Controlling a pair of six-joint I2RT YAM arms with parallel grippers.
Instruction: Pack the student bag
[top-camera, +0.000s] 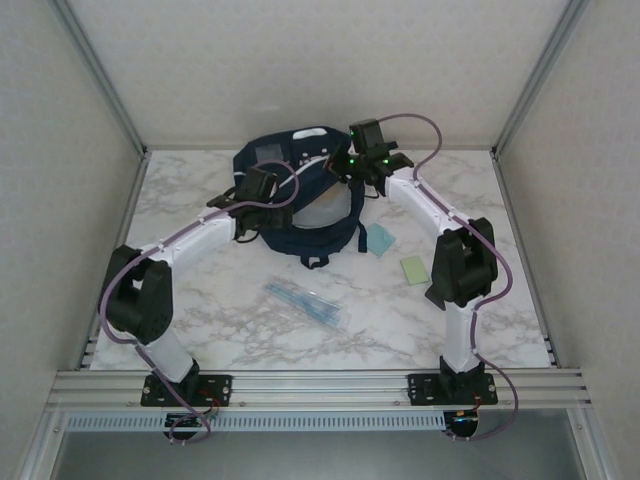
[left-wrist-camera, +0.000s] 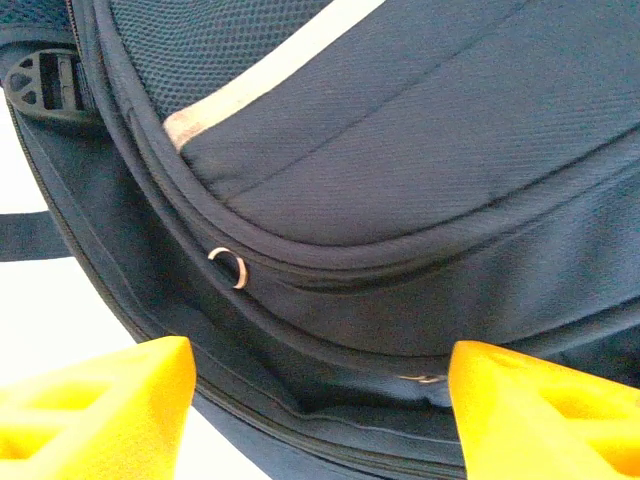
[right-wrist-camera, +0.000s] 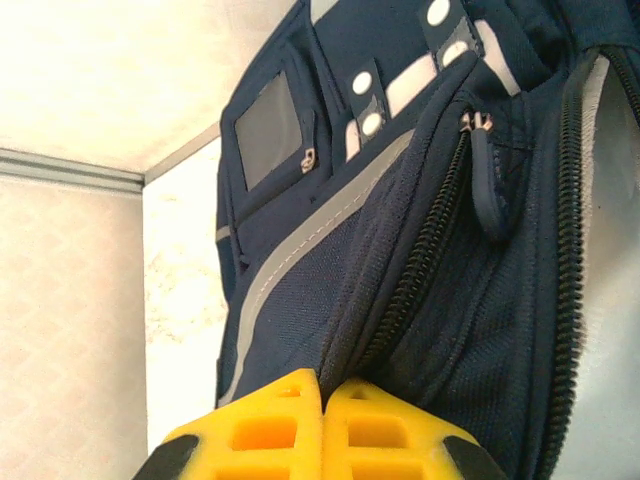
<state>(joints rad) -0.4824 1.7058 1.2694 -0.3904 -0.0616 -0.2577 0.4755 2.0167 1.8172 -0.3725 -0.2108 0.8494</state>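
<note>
So the left claw (left-wrist-camera: 320, 352) was spread wide with nothing in it, and the student bag (left-wrist-camera: 400, 150) sat right in front of its tips, a curved navy seam running across between the two fingers. Just past that seam, a bit to the claw's left, was a small metal zipper ring (left-wrist-camera: 228, 267). My take: this step was getting the bag's mouth open. The way to do it well would be to close on that seam edge near the ring and not grab a big wad of fabric. The right claw (right-wrist-camera: 322, 380) was clamped shut, with a fold of the bag beside the zipper teeth running straight into its tips, so I read it as pinching the rim. A dark zipper pull (right-wrist-camera: 490, 185) hung just beyond it, and the grey patch (right-wrist-camera: 270, 125) was further out. I'd hold that pinch steady and pull the left side away from it gently, or the whole bag could slide. Nearer my bases than both claws, a pale blue square (top-camera: 380, 240), a green pad (top-camera: 414, 270) and a bundle of pens (top-camera: 305, 302) lay on the counter (top-camera: 250, 335), not yet packed.
</note>
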